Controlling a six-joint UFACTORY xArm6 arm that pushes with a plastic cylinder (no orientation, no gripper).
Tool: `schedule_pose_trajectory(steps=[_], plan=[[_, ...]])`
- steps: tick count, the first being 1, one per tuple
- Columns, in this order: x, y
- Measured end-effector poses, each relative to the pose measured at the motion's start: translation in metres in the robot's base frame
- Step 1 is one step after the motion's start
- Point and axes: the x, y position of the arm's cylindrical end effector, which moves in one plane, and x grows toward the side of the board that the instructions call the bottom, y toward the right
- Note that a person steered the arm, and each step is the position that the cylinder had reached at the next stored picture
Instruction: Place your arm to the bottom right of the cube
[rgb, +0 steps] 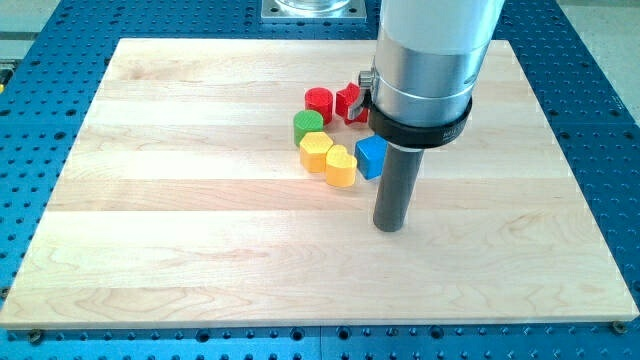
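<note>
A blue cube sits near the middle of the wooden board, partly hidden on its right by my rod. My tip rests on the board just below and to the right of the blue cube, a short gap away. Left of the cube lie a yellow heart and a yellow block, both close to it. Above them are a green cylinder, a red cylinder and a red block next to the arm's body.
The arm's wide grey body hangs over the board's upper right and hides what is behind it. A blue perforated table surrounds the board. A metal mount stands at the view's top.
</note>
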Motion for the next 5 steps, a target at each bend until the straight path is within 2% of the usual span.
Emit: schedule_pose_trajectory(steps=[5], plan=[[-0.007,0.017]])
